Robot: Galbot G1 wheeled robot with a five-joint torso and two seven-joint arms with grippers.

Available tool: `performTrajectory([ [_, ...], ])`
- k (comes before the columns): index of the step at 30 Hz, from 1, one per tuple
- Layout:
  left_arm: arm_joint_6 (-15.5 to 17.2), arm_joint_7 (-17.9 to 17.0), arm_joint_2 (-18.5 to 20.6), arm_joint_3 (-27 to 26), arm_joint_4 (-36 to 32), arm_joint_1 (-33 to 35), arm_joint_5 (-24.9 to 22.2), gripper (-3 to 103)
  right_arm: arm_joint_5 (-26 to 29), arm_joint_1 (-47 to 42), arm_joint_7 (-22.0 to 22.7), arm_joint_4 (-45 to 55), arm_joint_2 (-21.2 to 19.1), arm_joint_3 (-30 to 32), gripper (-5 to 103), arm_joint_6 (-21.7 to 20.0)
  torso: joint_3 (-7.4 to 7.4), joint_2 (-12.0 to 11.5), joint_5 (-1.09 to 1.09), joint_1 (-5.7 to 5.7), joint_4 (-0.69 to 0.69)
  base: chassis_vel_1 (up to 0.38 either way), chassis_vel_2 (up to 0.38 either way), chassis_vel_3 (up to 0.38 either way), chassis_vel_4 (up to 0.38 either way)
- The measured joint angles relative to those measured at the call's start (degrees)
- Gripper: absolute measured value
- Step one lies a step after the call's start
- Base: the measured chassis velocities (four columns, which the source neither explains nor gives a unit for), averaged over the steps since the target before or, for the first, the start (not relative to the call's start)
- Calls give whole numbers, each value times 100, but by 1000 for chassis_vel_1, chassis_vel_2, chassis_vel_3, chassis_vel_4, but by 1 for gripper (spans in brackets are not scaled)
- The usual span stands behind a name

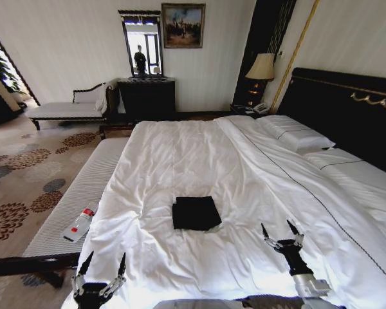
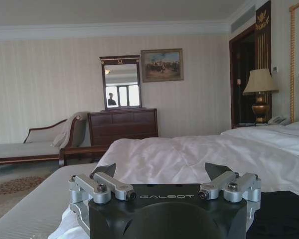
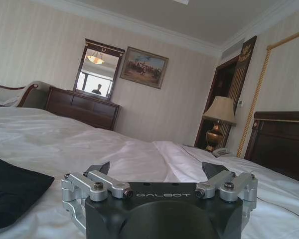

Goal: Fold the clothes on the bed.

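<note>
My left gripper (image 1: 103, 266) low at bed's (image 1: 180, 161) near corner, fingers spread apart, holding nothing. Bench (image 1: 77, 196) alongside, bottle (image 1: 81, 223) lying on it. Black T-shirt (image 1: 195, 213) folded into small rectangle, resting mid-duvet between both grippers, touching neither. My right gripper (image 1: 280, 230) over duvet, fingers apart, empty.

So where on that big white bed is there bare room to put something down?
Bare white duvet runs from the folded black T-shirt up to the pillows. The near edge is crowded: open left gripper and open right gripper flank the shirt.
</note>
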Motion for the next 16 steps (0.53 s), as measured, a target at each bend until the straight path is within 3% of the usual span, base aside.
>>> performTrajectory([
  [16,0,0,0,0,0,0,0,100,-1,8,7,-8,-1,-7,100,-11,0,0,0,0,0,0,0,0,0],
])
